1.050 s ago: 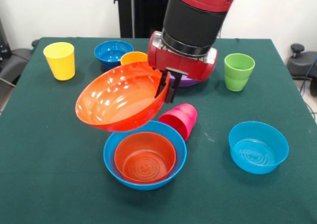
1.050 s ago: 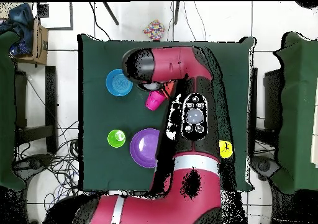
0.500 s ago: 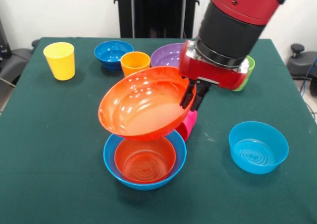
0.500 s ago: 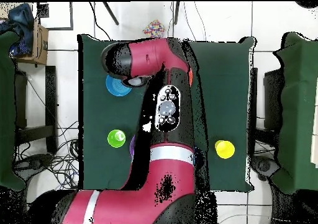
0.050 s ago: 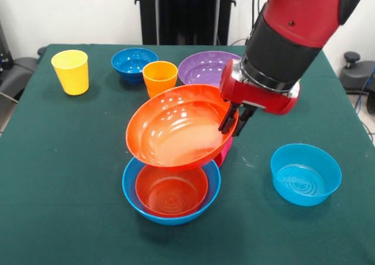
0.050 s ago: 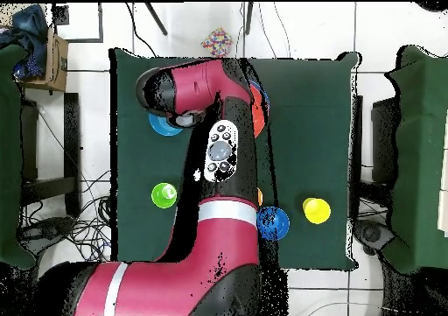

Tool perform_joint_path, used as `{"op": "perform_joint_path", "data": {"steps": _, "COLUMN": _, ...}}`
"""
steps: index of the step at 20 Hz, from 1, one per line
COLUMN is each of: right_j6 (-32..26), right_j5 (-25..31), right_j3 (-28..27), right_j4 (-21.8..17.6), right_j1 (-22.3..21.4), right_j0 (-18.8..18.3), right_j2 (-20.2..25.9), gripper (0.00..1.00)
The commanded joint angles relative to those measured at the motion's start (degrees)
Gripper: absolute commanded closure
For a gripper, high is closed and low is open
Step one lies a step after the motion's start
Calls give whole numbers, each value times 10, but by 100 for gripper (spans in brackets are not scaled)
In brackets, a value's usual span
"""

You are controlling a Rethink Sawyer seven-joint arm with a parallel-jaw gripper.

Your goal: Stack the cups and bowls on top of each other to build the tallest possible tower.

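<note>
My gripper is shut on the right rim of the large orange bowl. The bowl hangs tilted just above a large light-blue bowl, and a smaller orange bowl sits nested in that one. A pink cup lies behind them, mostly hidden by the held bowl. Toward the back stand a yellow cup, a dark-blue bowl, an orange cup and a purple bowl. In the front view the arm hides the green cup, which shows only from overhead.
A small light-blue bowl sits alone at the right of the green table. In the overhead view the arm covers the middle of the table, leaving the yellow cup and the dark-blue bowl showing beside it.
The gripper has carried the large orange bowl rightward and lower, over the nested light-blue and orange bowls. The purple bowl and orange cup are now uncovered; the arm now hides the green cup.
</note>
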Motion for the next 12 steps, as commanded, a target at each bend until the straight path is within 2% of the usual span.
{"op": "perform_joint_path", "data": {"steps": 1, "right_j6": -27, "right_j5": 0, "right_j3": -11, "right_j4": -50, "right_j1": 22, "right_j0": 6, "right_j2": 8, "gripper": 100}}
{"op": "perform_joint_path", "data": {"steps": 12, "right_j6": -50, "right_j5": 8, "right_j3": -36, "right_j4": -75, "right_j1": 32, "right_j0": 34, "right_j2": -35, "gripper": 100}}
